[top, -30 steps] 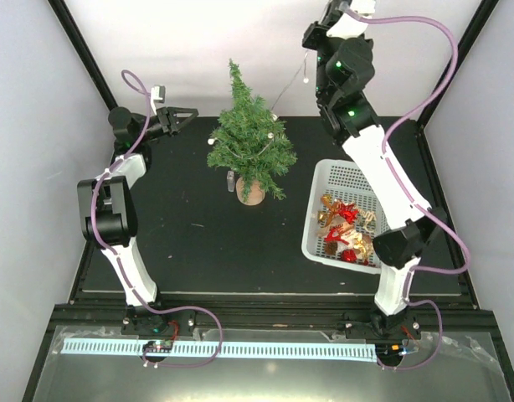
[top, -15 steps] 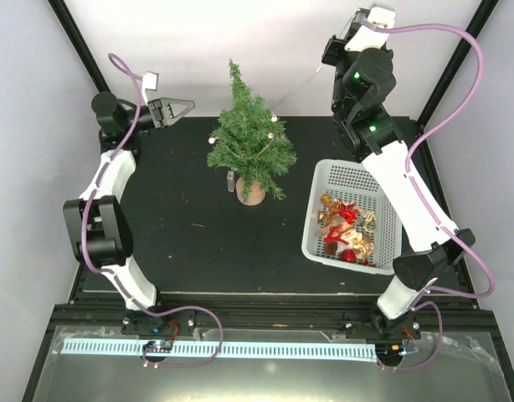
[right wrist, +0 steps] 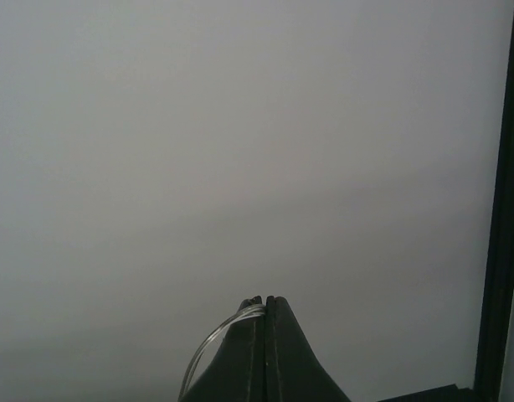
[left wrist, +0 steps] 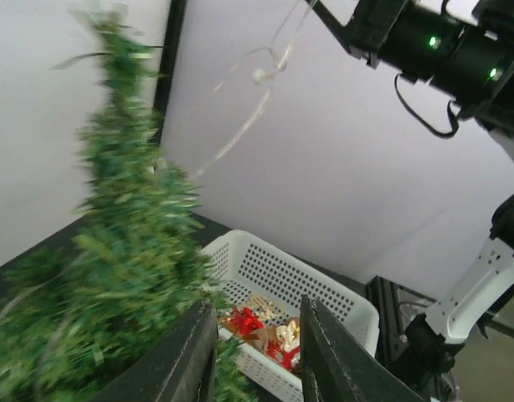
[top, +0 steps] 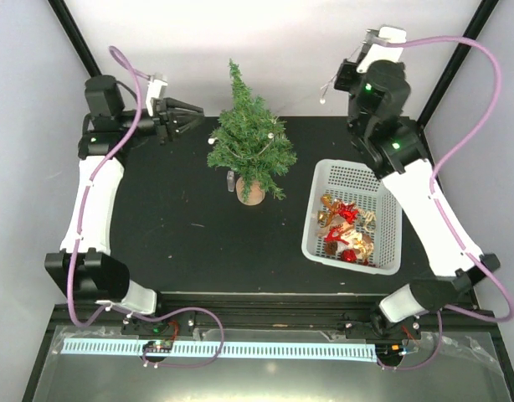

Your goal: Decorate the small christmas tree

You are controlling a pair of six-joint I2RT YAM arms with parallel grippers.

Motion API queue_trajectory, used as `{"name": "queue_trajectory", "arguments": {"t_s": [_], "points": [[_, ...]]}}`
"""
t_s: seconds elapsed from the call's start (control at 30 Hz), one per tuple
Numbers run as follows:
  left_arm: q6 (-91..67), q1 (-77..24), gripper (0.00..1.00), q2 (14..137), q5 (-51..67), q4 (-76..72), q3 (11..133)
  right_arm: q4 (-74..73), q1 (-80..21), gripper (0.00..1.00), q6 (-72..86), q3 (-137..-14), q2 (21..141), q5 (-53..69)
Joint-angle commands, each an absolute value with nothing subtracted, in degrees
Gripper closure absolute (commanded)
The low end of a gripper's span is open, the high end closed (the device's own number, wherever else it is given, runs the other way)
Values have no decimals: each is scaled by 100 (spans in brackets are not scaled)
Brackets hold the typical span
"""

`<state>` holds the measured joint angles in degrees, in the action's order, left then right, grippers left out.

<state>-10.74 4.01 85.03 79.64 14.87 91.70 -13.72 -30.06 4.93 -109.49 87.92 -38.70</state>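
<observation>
The small christmas tree stands upright in its brown pot at the back middle of the black table. A thin clear string with white beads hangs on it and runs up to the right. My right gripper is high at the back right, shut on that string; its closed tips face the blank wall. My left gripper is open and empty just left of the tree's upper part. In the left wrist view the tree is blurred, with the string above it and my gripper at the bottom.
A white perforated basket with red and gold ornaments sits right of the tree; it also shows in the left wrist view. Black frame posts stand at both back corners. White walls close the back and sides.
My right gripper has moved right and a little down with the string in it. My left arm has stretched out and its gripper now points at the tree from the left.
</observation>
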Motion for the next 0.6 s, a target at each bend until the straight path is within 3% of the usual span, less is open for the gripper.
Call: {"name": "queue_trajectory", "arguments": {"t_s": [0.0, 0.57], "points": [[2177, -386, 70, 8266, 7083, 4796, 9739, -1487, -2989, 99, 958, -10759, 8068, -3469], [1904, -2446, 65, 9003, 6324, 3905, 10387, -1999, -3372, 99, 1621, -11700, 8242, -2650]]}}
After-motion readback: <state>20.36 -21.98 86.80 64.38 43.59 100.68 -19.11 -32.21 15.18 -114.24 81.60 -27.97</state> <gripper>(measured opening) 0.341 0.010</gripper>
